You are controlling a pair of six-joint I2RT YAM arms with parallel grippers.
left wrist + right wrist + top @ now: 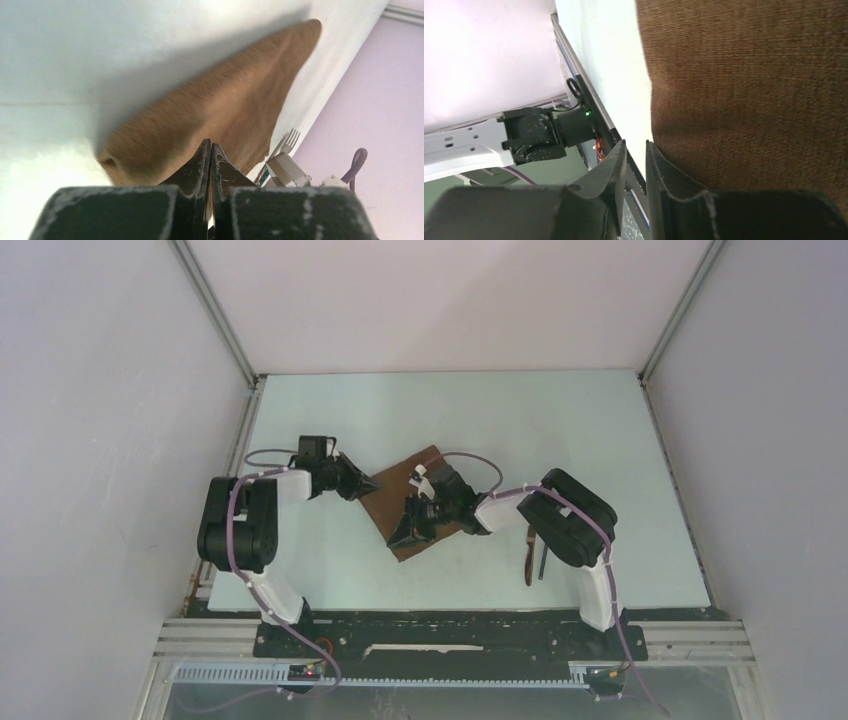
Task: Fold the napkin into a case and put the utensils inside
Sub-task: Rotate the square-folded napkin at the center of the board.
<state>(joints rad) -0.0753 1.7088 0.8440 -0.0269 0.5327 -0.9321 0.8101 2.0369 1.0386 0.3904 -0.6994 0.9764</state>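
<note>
While the napkin (397, 492) lies as a tilted brown diamond at the centre of the overhead view, not yet a case, the left tool (372, 484) is pinched together on its left corner, likely to lift a fold. The right tool (406, 534) sits at its lower edge, jaws narrowly apart. The utensils (530, 558) wait lower right on the worktop (560, 430).

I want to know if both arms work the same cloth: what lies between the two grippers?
In the top view, only one edge of the napkin runs between the left gripper and the right gripper; nothing else lies there.
</note>
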